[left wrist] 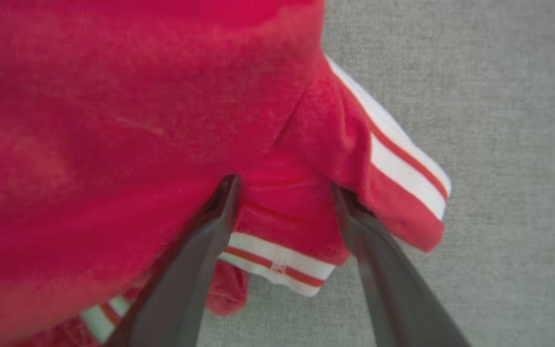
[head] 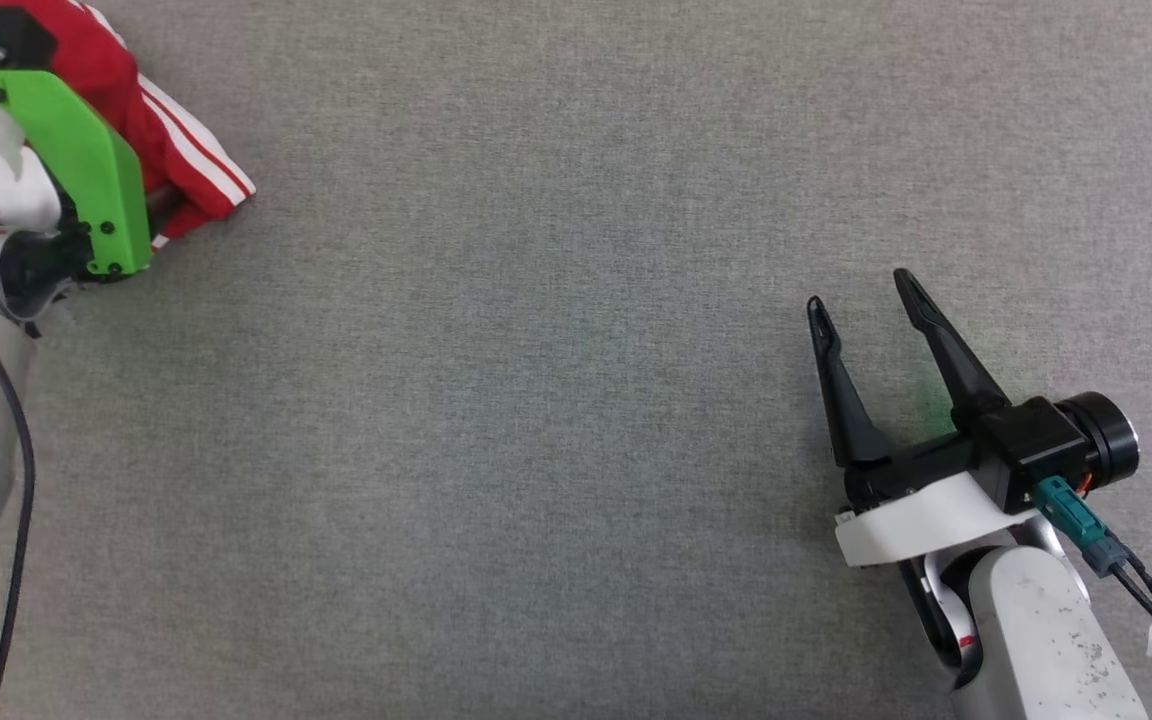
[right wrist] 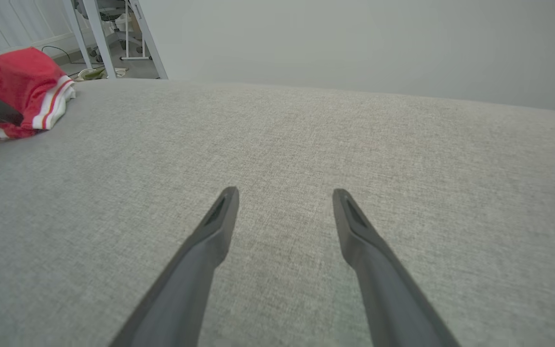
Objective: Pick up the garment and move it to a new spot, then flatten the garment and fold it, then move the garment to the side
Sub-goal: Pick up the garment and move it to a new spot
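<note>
Both grippers we find open: the left gripper (left wrist: 284, 185) straddles a fold of the garment (left wrist: 113, 120); the right gripper (right wrist: 284, 192) sits well apart.

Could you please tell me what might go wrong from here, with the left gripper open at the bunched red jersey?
1. The garment lies crumpled in layers, and the open left gripper straddles just one fold. Closing may pinch only that layer or the striped hem, so the rest could drag or slip free.
2. The right gripper hangs open far across the grey surface, so it probably cannot steady a sagging lift.
</note>
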{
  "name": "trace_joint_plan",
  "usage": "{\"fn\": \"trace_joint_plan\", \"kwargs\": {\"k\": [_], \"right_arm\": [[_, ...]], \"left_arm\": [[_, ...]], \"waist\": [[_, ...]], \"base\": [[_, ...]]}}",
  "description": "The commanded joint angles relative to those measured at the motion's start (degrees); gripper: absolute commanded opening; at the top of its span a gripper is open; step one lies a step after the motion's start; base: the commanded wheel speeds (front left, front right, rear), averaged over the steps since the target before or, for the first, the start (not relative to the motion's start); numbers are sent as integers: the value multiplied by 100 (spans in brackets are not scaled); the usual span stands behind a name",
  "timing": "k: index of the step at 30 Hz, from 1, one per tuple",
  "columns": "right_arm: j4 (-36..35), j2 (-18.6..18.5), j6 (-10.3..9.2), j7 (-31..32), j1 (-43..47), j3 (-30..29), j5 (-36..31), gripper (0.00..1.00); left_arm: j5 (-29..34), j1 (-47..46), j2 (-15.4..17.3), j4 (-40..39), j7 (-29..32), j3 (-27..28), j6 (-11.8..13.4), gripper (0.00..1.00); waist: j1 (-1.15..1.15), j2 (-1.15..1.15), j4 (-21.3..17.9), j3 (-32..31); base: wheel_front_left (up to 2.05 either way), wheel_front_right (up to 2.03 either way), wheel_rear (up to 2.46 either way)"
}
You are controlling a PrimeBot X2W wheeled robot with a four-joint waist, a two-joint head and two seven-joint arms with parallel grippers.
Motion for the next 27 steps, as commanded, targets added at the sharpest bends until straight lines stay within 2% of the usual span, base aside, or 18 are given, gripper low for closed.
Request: {"fn": "trace_joint_plan", "kwargs": {"k": [1,3,4,5,6,8,17,19,20,27], "right_arm": [[-4,-8,-4,-43,-91,7,37,100],[18,-8,-4,-43,-104,-5,40,100],[29,-8,-4,-43,-105,-17,40,100],[37,-8,-4,-43,-103,-28,39,100],[44,-8,-4,-43,-98,-51,34,100],[62,-8,-4,-43,-83,-94,25,100],[238,-8,-4,-43,180,-345,28,100],[269,-8,-4,-43,286,-420,55,100],[305,-8,-4,-43,458,-537,103,100],[365,-8,-4,-43,739,-847,152,100]], "left_arm": [[-44,19,-17,146,111,-38,4,100],[-133,81,-41,258,210,-22,5,100],[-185,111,-59,303,248,-7,4,47],[-212,132,-66,318,248,-3,3,5],[-239,165,-67,323,216,-1,1,0],[-286,223,-74,303,86,13,-2,0],[-506,584,-150,-23,-1402,284,-12,0],[-491,685,-168,-184,-1678,253,-13,0],[-507,877,-211,-520,-2014,177,-14,0],[-513,1315,-448,-1301,-2330,-52,-15,0]], "waist": [[-1,0,-163,165],[-1,0,-171,162],[-1,0,-171,145],[-1,0,-170,122],[-1,0,-160,83],[-1,0,-131,-13],[-1,0,30,-938],[-1,0,66,-1177],[-1,0,105,-1488],[-1,0,99,-2040]], "base": [[0,0,0],[0,0,0],[0,0,0],[0,0,0],[0,0,0],[0,0,0],[0,0,0],[0,0,0],[0,0,0],[0,0,0]]}}
